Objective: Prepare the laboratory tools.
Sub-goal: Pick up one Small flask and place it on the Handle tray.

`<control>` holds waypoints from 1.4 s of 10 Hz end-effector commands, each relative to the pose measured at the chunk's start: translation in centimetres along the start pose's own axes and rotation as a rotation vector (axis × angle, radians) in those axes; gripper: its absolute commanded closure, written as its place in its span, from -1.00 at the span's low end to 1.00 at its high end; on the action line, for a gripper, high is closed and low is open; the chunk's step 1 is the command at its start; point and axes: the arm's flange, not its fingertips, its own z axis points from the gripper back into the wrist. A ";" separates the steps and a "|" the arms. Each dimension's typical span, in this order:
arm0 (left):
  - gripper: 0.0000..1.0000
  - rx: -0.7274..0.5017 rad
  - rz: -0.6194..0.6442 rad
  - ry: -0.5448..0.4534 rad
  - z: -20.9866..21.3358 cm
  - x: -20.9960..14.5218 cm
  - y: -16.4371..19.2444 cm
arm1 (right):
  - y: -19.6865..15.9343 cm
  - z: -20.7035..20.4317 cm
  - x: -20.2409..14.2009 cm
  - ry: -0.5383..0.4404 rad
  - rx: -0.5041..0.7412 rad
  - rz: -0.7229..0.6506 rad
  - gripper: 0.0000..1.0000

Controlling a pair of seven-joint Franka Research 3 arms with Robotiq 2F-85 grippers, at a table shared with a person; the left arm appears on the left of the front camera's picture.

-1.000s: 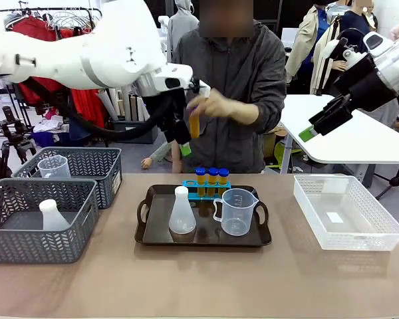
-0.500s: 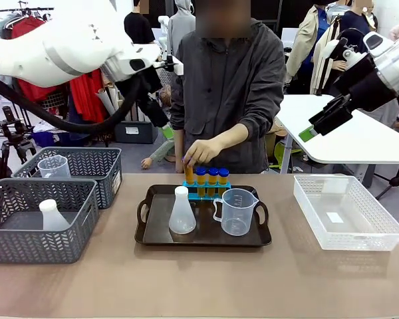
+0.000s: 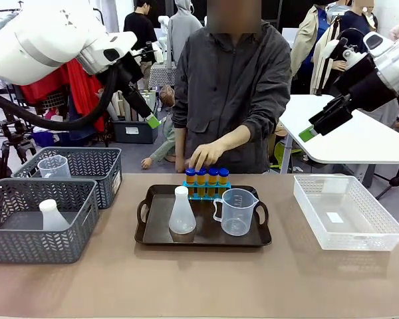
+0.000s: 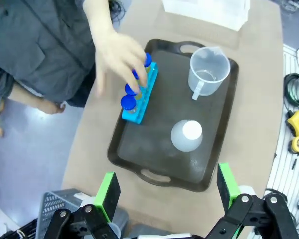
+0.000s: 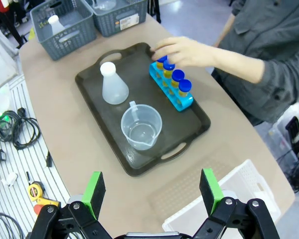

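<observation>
Fingers of both grippers are spread wide, nothing held: left gripper (image 4: 164, 194) and right gripper (image 5: 152, 191) are kept high, prob. to leave room for person's hand (image 3: 203, 157), placed on tubes (image 3: 206, 176) in blue rack (image 3: 206, 191) on black tray (image 3: 203, 240), w/ flask (image 3: 181, 212) & jug (image 3: 236, 211) alongside

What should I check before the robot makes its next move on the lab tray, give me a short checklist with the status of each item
1. Left gripper open and empty: ok.
2. Right gripper open and empty, raised off the table: ok.
3. Four blue-capped tubes standing in the blue tube rack on the black tray: ok.
4. Person's hand off the rack: not ok, the fingers are at the tubes.
5. Conical flask and measuring jug upright on the tray, apart from each other: ok.
6. Tubes fully seated in the rack: cannot tell.
</observation>
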 end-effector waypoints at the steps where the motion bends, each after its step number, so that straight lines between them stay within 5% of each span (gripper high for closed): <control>1: -1.00 -0.054 -0.031 -0.083 0.7 -2.2 0.2 | -0.1 -0.1 -0.1 -0.034 0.022 0.007 -1.00; 4: -1.00 -0.097 -0.051 -0.168 2.1 -3.7 0.2 | -0.1 -0.1 -0.1 -0.034 0.022 0.007 -1.00; 14: -1.00 -0.083 -0.023 -0.152 3.2 -4.1 -1.2 | -0.1 -0.1 -0.1 -0.034 0.022 0.007 -1.00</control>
